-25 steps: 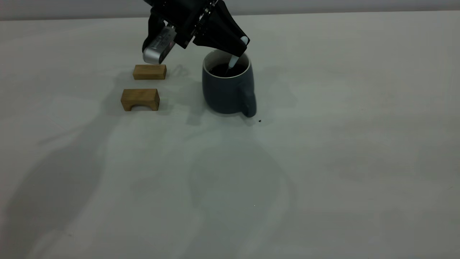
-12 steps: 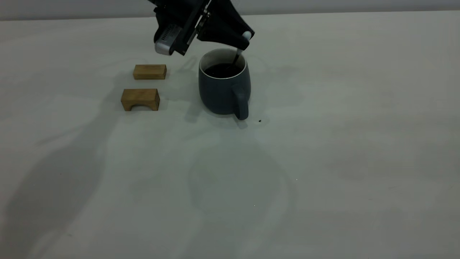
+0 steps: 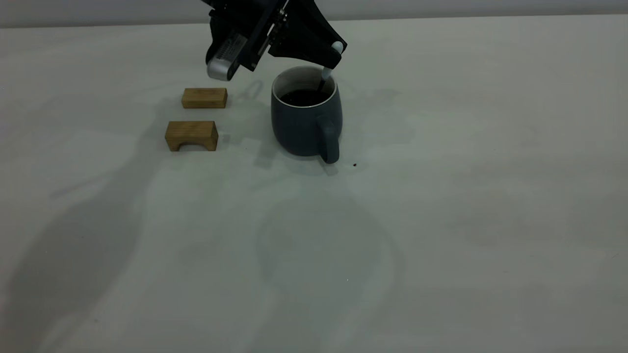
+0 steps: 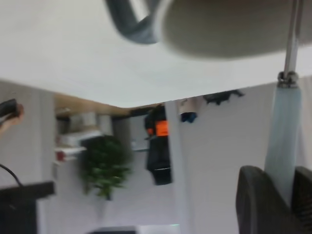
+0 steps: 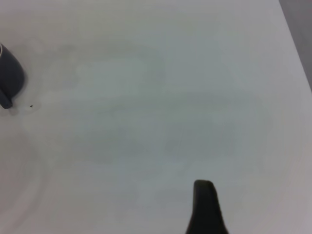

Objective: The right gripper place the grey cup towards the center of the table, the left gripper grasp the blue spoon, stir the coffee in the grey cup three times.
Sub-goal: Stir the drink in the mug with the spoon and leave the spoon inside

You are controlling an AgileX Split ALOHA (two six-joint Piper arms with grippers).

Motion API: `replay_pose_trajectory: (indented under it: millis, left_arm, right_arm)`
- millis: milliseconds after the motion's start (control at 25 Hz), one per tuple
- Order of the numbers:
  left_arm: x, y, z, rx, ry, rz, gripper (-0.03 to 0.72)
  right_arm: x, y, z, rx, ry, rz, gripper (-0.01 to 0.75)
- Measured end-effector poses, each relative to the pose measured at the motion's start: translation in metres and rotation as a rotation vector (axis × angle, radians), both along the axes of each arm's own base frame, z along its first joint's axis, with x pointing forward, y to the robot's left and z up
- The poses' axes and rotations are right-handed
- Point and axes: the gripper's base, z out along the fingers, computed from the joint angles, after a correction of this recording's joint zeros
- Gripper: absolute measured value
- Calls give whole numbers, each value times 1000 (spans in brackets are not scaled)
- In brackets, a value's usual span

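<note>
The grey cup (image 3: 304, 127) stands upright near the table's (image 3: 441, 206) back middle, handle toward the exterior camera, with dark coffee (image 3: 304, 97) inside. My left gripper (image 3: 333, 51) hovers just above the cup's far right rim, shut on the blue spoon (image 3: 326, 73). The spoon's metal neck dips into the coffee and its bowl is hidden. The left wrist view shows the pale handle (image 4: 284, 136) clamped between the black fingers (image 4: 258, 200), with the cup (image 4: 229, 29) beyond. My right gripper (image 5: 204, 207) shows only in its own wrist view, well away from the cup (image 5: 9, 73).
Two brown wooden blocks lie left of the cup: a flat one (image 3: 204, 97) behind, an arched one (image 3: 192, 136) in front. A tiny dark speck (image 3: 354, 164) sits by the cup's handle. The left arm's wrist camera (image 3: 223, 61) hangs above the rear block.
Over the last second the cup slid a little left and its handle swung toward the camera. The left gripper rose with the spoon, then held nearly still.
</note>
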Motion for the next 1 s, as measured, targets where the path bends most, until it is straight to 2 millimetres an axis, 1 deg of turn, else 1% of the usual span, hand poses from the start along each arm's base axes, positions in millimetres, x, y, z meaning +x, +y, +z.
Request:
replay_pose_trajectory:
  millis: [120, 240, 680, 760, 1000]
  left_arm:
    - [0, 0, 0, 28, 122, 75, 162]
    - [0, 0, 0, 40, 176, 108, 162]
    - [1, 2, 0, 43, 191, 122, 166]
    - [1, 3, 0, 44, 191, 123, 200]
    - [2, 3, 1, 43, 188, 124, 445]
  right_arm:
    - [0, 0, 0, 0, 0, 0, 587]
    - [0, 0, 0, 0, 0, 0, 587]
    - [0, 0, 0, 0, 0, 0, 587]
    - [0, 0, 0, 0, 0, 0, 587]
    - [0, 0, 0, 1, 0, -1, 587]
